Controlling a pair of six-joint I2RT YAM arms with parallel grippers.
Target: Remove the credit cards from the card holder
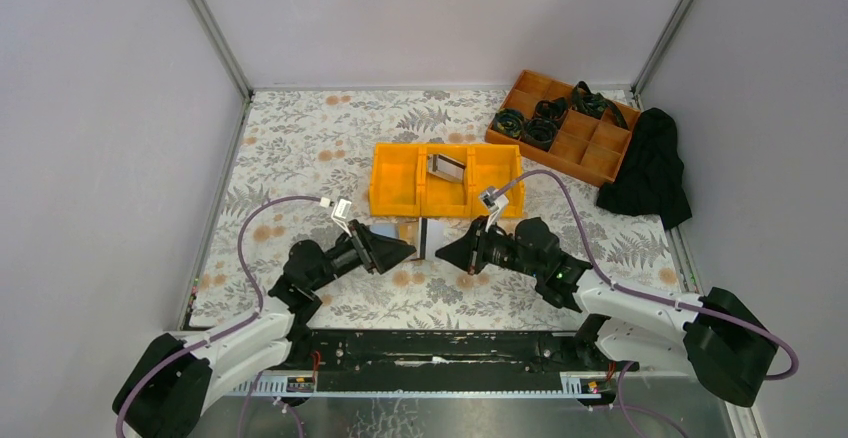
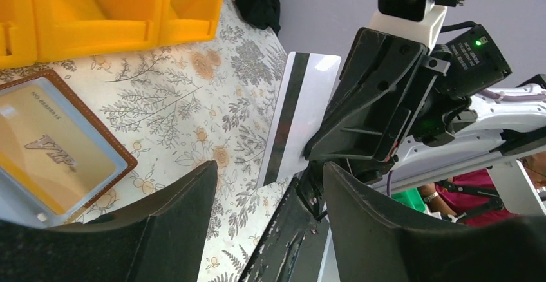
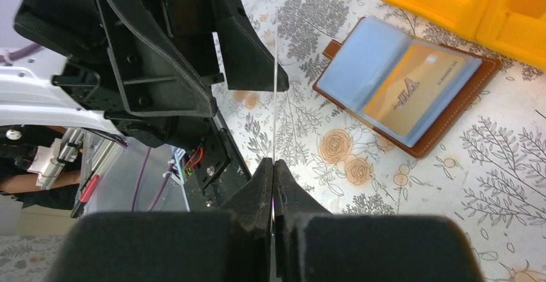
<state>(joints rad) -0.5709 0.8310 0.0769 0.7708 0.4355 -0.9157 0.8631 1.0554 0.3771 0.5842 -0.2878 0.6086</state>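
Observation:
My right gripper [image 3: 273,166] is shut on a white credit card with a dark stripe [image 2: 302,111] and holds it upright on its edge above the table; from its own wrist only the thin edge of that card [image 3: 275,89] shows. The left gripper [image 2: 270,172] is open, pointing at the card's face from close by, with nothing between its fingers. The brown card holder [image 3: 451,134] lies open on the flowered cloth behind both grippers, with a gold credit card [image 3: 412,89] in its clear sleeve. From above, the held card [image 1: 425,238] stands between the two grippers.
A yellow three-compartment bin [image 1: 395,180] stands just behind the card holder, with a small flat item [image 1: 447,166] in its middle part. A wooden divided tray [image 1: 600,153] with dark coils and a black cloth [image 1: 650,168] sit at the back right. The black rail [image 1: 440,348] runs along the near edge.

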